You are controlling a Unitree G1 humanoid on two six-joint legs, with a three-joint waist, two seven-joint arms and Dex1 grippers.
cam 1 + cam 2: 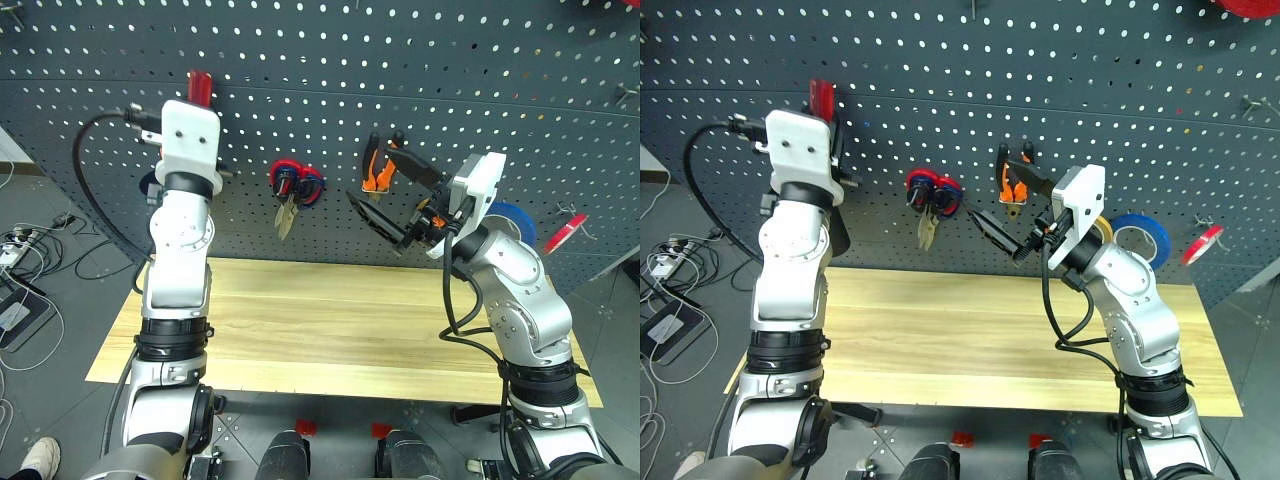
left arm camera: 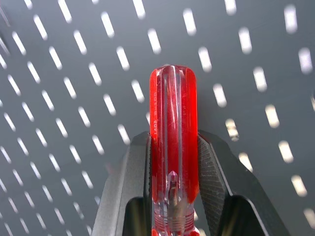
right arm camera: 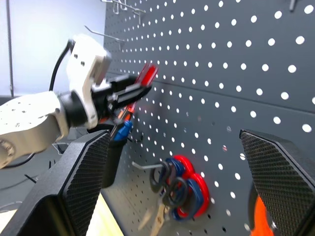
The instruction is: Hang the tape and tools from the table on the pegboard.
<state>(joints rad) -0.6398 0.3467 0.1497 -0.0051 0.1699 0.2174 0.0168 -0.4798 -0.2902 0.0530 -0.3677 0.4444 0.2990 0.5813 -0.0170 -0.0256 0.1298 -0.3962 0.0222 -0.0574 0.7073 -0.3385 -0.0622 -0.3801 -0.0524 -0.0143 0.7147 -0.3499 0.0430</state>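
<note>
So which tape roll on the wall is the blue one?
The blue tape roll hangs on the pegboard just past the right arm, a big ring with an open middle. The red roll further right looks smaller and is tilted.

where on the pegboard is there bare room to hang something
Bare holes lie across the pegboard above the scissors and pliers, and between them. Crowded: around the pliers, where the open right claw hovers.
</note>
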